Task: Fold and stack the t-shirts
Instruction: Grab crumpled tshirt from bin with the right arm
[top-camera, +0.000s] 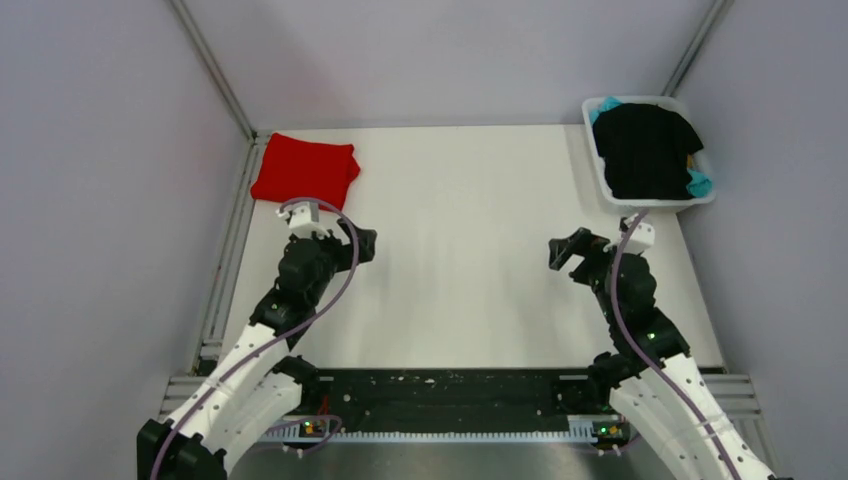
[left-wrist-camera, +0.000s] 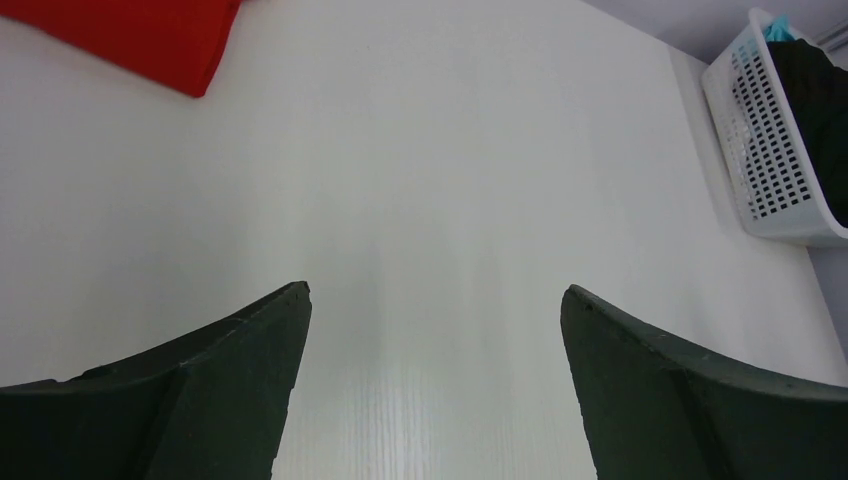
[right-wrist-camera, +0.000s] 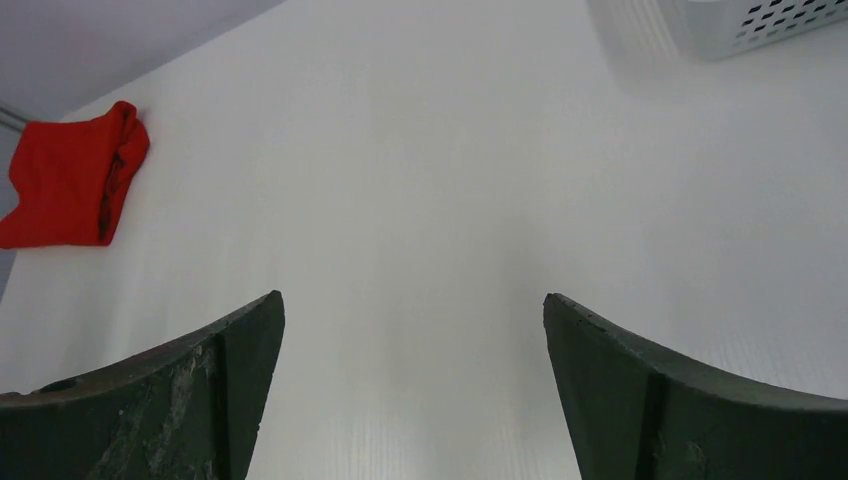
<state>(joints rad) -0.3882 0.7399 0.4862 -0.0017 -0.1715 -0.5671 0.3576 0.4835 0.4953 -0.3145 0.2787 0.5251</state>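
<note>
A folded red t-shirt (top-camera: 305, 171) lies at the far left corner of the white table; it also shows in the left wrist view (left-wrist-camera: 130, 35) and the right wrist view (right-wrist-camera: 70, 178). A black t-shirt (top-camera: 645, 150) lies heaped in the white basket (top-camera: 598, 170) at the far right, over a teal garment (top-camera: 699, 184). My left gripper (top-camera: 365, 243) is open and empty, just below the red shirt. My right gripper (top-camera: 562, 252) is open and empty, below the basket. Both hover over bare table.
The basket also shows in the left wrist view (left-wrist-camera: 765, 160) and the right wrist view (right-wrist-camera: 740, 25). Grey walls with metal frame rails enclose the table on three sides. A black rail (top-camera: 450, 400) runs along the near edge between the arm bases.
</note>
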